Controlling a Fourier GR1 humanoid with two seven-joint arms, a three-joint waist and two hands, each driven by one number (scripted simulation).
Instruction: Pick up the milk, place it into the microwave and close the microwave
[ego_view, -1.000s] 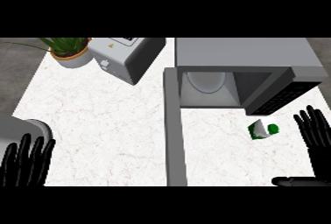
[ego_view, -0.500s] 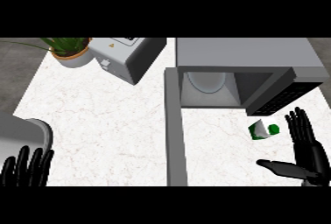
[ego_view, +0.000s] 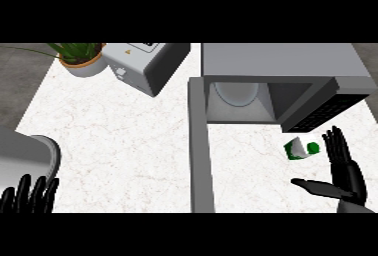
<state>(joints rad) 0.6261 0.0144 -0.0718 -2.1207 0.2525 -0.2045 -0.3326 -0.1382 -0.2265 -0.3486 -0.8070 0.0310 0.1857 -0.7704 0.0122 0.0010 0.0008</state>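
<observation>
Right hand (ego_view: 347, 172): standing open at the lower right of the head view, fingers straight and pointing up the frame, thumb spread toward the left, grasping nothing.
Milk (ego_view: 303, 148): lying on the bench (ego_view: 125, 145), just left of the right fingers, apart from them, in the gap between thumb and fingers.
Long axis: hard to tell; the carton is looking tilted.
Nearer hand: right by far; left hand (ego_view: 29, 196) is resting open at the lower left edge, well apart.
Microwave (ego_view: 280, 80): sitting just beyond the milk, door (ego_view: 201, 150) hanging open.
</observation>
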